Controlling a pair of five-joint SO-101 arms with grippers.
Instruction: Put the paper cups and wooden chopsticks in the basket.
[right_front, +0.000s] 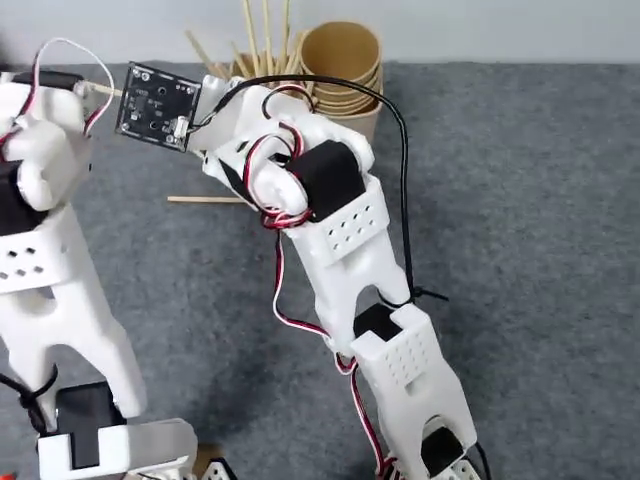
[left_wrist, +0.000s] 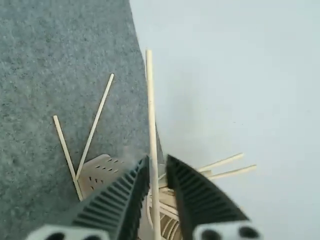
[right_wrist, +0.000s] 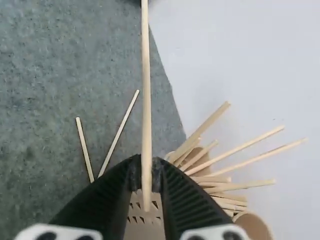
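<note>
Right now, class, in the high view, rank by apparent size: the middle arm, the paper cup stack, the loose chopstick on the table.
Largest: middle arm.
Then: paper cup stack.
Smallest: loose chopstick, long but thin.

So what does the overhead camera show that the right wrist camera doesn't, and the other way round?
The high view adds the white arms themselves, their cables and the full stack of paper cups. The right wrist view adds a close look at the hand shut on a chopstick. Both show the basket, spare chopsticks fanning out of it and the grey table.
</note>
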